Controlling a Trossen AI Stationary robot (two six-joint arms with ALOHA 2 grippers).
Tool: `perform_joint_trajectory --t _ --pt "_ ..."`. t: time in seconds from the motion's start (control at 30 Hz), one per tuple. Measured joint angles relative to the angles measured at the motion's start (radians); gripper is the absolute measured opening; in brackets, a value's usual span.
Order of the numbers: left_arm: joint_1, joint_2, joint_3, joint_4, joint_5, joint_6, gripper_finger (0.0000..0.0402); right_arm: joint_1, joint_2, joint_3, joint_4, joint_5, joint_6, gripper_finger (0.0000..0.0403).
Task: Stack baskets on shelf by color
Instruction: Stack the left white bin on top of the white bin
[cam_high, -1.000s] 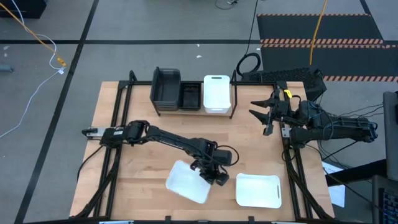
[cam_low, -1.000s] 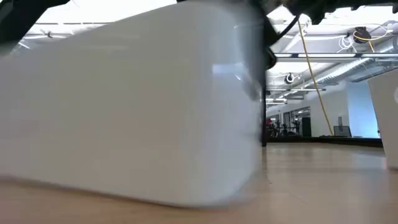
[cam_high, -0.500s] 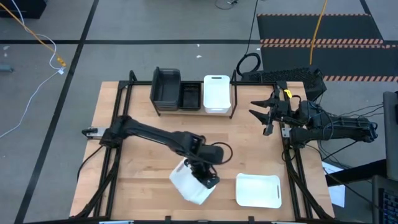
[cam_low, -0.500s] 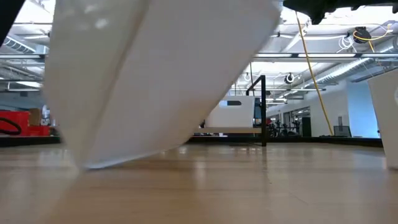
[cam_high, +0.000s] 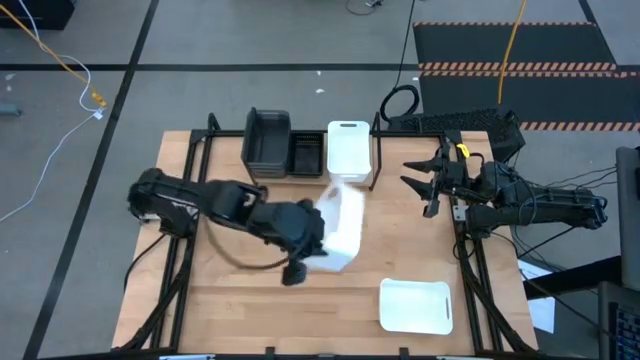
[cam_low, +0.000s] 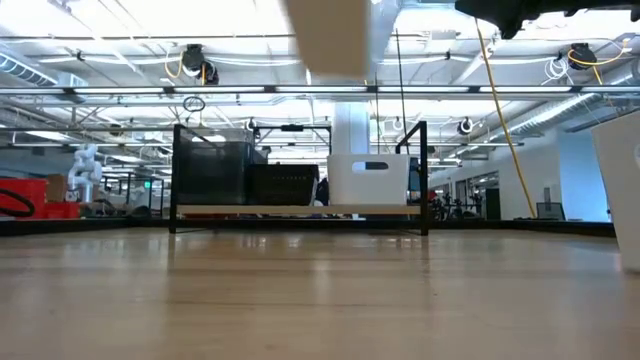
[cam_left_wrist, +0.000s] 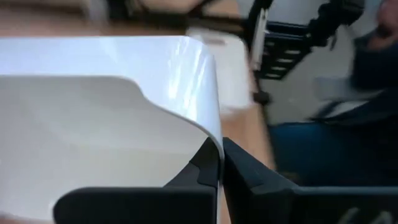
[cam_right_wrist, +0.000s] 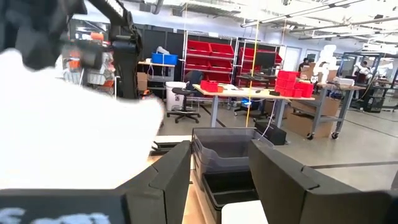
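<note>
Landmark: shelf (cam_high: 305, 176) at table's far edge. Left gripper (cam_high: 312, 243) just in front of it, off the table, fingers clamped on rim of a white basket (cam_high: 340, 228). On shelf: dark grey basket (cam_high: 266, 148), black mesh basket (cam_high: 306, 152), white one (cam_high: 348, 150). Another white basket (cam_high: 415, 305) well in front, right. Right gripper (cam_high: 425, 182) right of shelf, fingers part open, empty.

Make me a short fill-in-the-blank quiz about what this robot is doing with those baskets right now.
1. The left gripper holds a ____ basket above the table.
2. The shelf carries ____ baskets in a row.
3. Another white basket lies on the table near the ____ arm.
4. The right gripper holds ____.

Missing words: white; three; right; nothing
</note>
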Motion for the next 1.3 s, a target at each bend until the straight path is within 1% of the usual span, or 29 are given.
perform_joint_trajectory --t 0.07,0.17,0.27,0.37,0.43,0.57,0.7,0.87,0.97,1.03,1.17,1.3 --pt "0.009 -0.016 0.000 0.038 -0.060 0.178 0.0008 0.000 0.000 0.000 0.000 0.000 0.000 0.0159" --pt "0.044 -0.032 0.000 0.070 -0.164 0.349 0.0007 0.000 0.001 0.000 0.000 0.000 -0.005 0.0159" --pt "0.110 -0.049 0.000 0.054 -0.265 0.465 0.0003 0.000 0.004 0.000 0.000 0.001 -0.016 0.0159" --pt "0.214 -0.044 0.000 0.039 -0.278 0.538 0.0006 0.000 0.006 -0.001 0.000 0.001 -0.019 0.0159" --pt "0.292 -0.017 0.000 0.037 -0.261 0.573 0.0006 0.000 0.008 -0.001 0.000 0.002 -0.019 0.0159" --pt "0.436 0.059 -0.001 0.041 -0.146 0.632 0.0004 0.000 0.009 -0.001 0.008 0.003 -0.026 0.0159" --pt "0.524 0.133 -0.001 0.046 -0.073 0.661 0.0008 0.000 0.017 -0.001 0.008 0.004 -0.044 0.0159" --pt "0.552 0.182 -0.001 0.069 -0.007 0.731 0.0005 -0.008 0.031 -0.001 0.008 0.008 -0.061 0.0159" --pt "0.560 0.205 -0.001 0.090 0.018 0.758 0.0012 -0.018 0.040 -0.001 0.018 0.054 -0.063 0.0159" --pt "0.567 0.220 -0.001 0.092 0.024 0.760 0.0011 -0.025 0.046 -0.001 0.022 0.077 -0.064 0.0159" --pt "0.582 0.243 -0.001 0.077 0.020 0.757 0.0005 -0.037 0.060 -0.001 0.030 0.079 -0.061 0.0159" --pt "0.594 0.247 -0.001 0.086 0.010 0.747 0.0020 -0.045 0.073 -0.001 0.031 0.079 -0.049 0.0159"
